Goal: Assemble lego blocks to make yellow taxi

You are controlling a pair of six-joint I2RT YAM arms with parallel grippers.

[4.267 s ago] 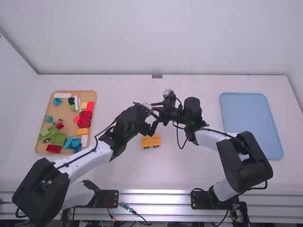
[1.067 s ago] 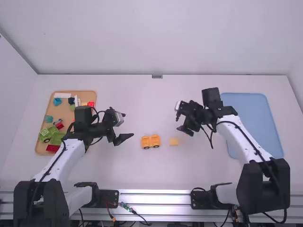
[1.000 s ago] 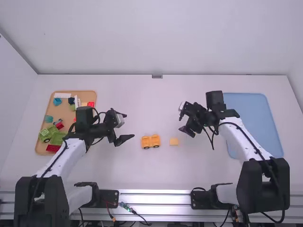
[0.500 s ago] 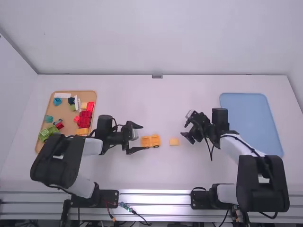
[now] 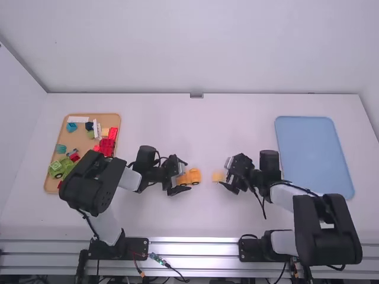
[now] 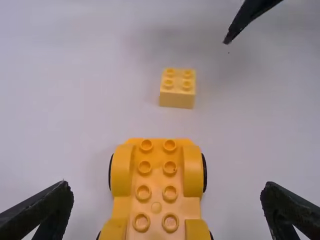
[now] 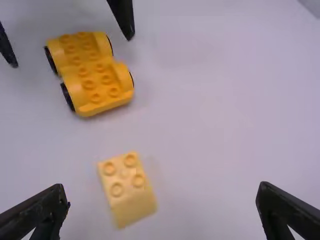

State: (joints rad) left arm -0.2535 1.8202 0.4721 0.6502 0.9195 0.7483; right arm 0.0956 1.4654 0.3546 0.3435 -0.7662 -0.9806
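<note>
Currently, can see the yellow wheeled base (image 5: 193, 175) upright on the white table (image 5: 195, 219), with studs facing up. Can find the small pale yellow block (image 5: 217, 177) just to the right of that base in the high view, with a gap between and with studs facing up too. At the base's left end, can make out the left gripper (image 5: 186, 177), released and spread wide, with one finger to either side and clear of its flanks. Beyond the block from the base, can see the right gripper (image 5: 224, 171), also wide apart and grasping nothing. Well left of the base, can spot the wooden tray (image 5: 80, 139) of mixed blocks; well right of it, the blue tray (image 5: 314, 154).
</note>
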